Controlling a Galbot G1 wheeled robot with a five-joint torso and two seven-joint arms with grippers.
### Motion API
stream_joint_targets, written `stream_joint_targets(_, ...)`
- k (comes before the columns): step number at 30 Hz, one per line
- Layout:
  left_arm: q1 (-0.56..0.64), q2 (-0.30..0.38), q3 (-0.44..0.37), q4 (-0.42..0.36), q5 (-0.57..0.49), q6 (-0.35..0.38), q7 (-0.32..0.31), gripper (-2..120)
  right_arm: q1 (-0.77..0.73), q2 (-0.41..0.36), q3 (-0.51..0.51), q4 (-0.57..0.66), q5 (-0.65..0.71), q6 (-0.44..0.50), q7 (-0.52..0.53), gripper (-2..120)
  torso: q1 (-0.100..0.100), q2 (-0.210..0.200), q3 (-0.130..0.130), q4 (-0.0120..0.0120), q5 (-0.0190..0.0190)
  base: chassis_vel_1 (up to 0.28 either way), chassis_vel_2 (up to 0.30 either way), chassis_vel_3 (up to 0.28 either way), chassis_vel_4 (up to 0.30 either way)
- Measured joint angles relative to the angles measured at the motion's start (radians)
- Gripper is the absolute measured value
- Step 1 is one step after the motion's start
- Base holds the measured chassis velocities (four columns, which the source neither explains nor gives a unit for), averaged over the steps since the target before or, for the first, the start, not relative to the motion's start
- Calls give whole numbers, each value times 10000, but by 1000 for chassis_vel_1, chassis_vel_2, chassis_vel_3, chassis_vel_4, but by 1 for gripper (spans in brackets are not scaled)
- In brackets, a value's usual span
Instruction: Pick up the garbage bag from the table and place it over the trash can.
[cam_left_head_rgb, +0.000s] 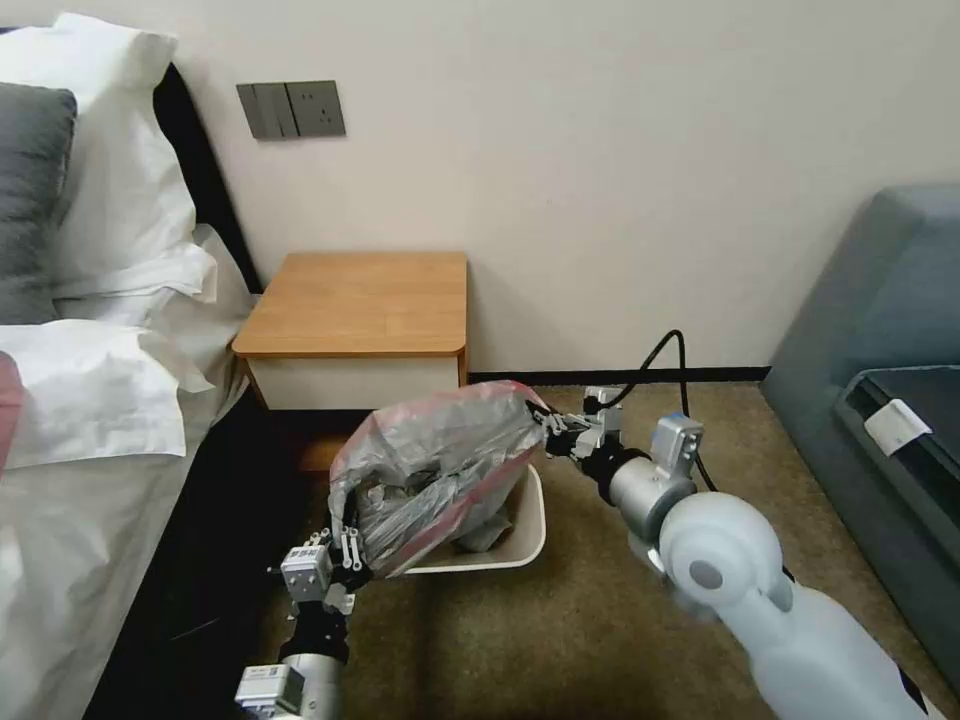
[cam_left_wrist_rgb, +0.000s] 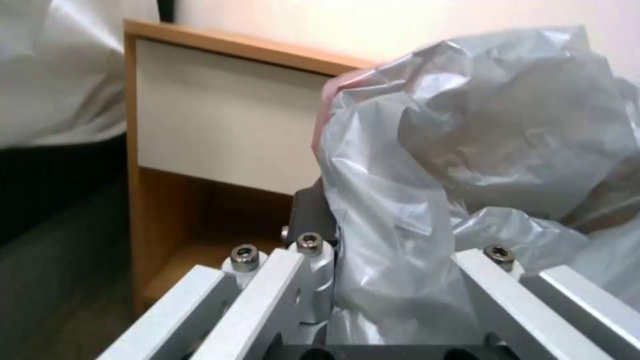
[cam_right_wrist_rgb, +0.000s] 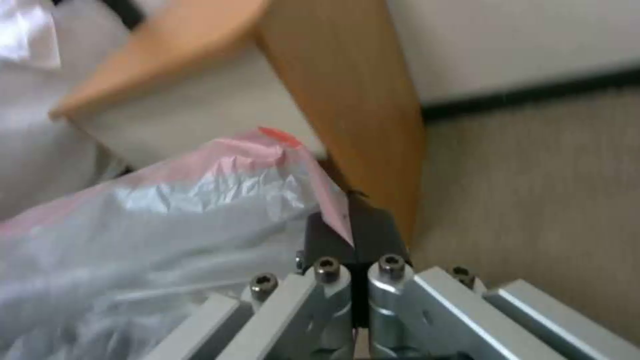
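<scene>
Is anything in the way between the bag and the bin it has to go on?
Nothing visible. The garbage bag hangs stretched right over the trash can, pinched by the left gripper and the right gripper at opposite ends.

Garbage bag (cam_left_head_rgb: 440, 465) over trash can (cam_left_head_rgb: 520, 535), before table (cam_left_head_rgb: 360, 300)

L pincer (cam_left_wrist_rgb: 393, 280) clamped on garbage bag (cam_left_wrist_rgb: 480, 150), w/ table (cam_left_wrist_rgb: 220, 130) just behind.

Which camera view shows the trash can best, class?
The head view: the trash can sits on the carpet under the garbage bag, its white rim exposed. In both wrist views the bag and table take its place.
</scene>
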Motion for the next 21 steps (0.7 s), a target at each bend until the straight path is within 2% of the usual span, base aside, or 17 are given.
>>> stream_joint_targets(3,-134,40,-129,0,-1280,461,263,8,-784,-193,614,478,1269,-389,58,0,0,0,-1,-2,-2,0,0,0,0)
stream_joint_targets(4,-134,40,-129,0,-1280,461,263,8,-784,-193,614,478,1269,-389,58,0,0,0,-1,-2,-2,0,0,0,0)
stream_joint_targets(6,-213,65,-211,0,-2217,820,489,8,-966,-200,1058,653,2370,-862,245,0,0,0,-1,-2,-3,0,0,0,0)
stream_joint_targets(8,-282,67,-280,0,-2887,1078,532,8,-1025,-192,1243,798,2921,-1022,390,0,-1,0,-1,0,-2,0,0,0,0)
stream_joint_targets(14,-437,53,-517,-2,-3668,1351,441,8,-1323,-216,1336,1386,3324,-1109,563,0,0,1,-1,0,-3,0,0,0,0)
stream_joint_targets(21,-489,111,-883,-114,-4067,1533,475,8,-1493,34,1214,2069,4016,-1123,1795,0,0,0,-1,1,-4,0,0,0,0)
